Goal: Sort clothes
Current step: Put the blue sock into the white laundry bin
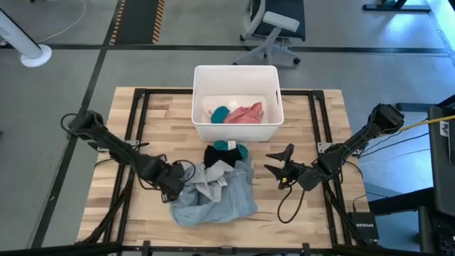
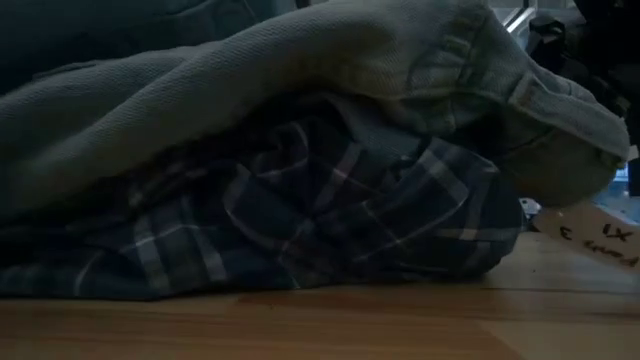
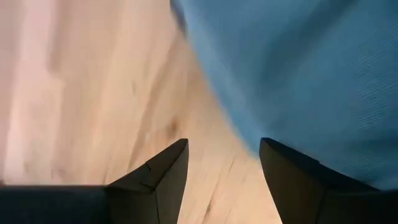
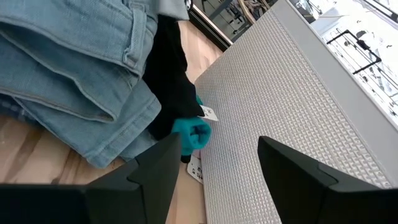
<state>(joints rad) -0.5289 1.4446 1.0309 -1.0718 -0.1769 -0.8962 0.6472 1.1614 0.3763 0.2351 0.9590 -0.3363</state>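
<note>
We see the left tool (image 1: 173, 186) low over the counter (image 1: 121, 128), at the left edge of the clothes pile; its own camera shows its two dark fingers (image 3: 158, 177) spread apart with bare wood between them and blue cloth just beside one of them. The right tool (image 1: 276, 162) hangs to the right of the pile, apart from it, with its fingers (image 4: 155, 168) also spread and nothing between them.

The pile lies near the middle of the counter, toward its near edge. On top we see a large pair of grey-blue jeans (image 1: 217, 199), crumpled, with a lighter grey fold near its far side. From counter level, a plaid shirt (image 2: 300, 215) shows underneath the grey-blue jeans, pressed flat on the wood. On the far side of the pile sit a black piece (image 1: 217, 155) and a teal piece (image 1: 233, 147), touching each other and lying just in front of the bin (image 1: 234, 71).

The white bin stands at the far middle of the counter. Inside it we see a pink piece (image 1: 245, 114), another teal piece (image 1: 220, 114) and a white piece (image 1: 210, 107), all bunched together.

Beyond the counter stands an office chair (image 1: 274, 28).
</note>
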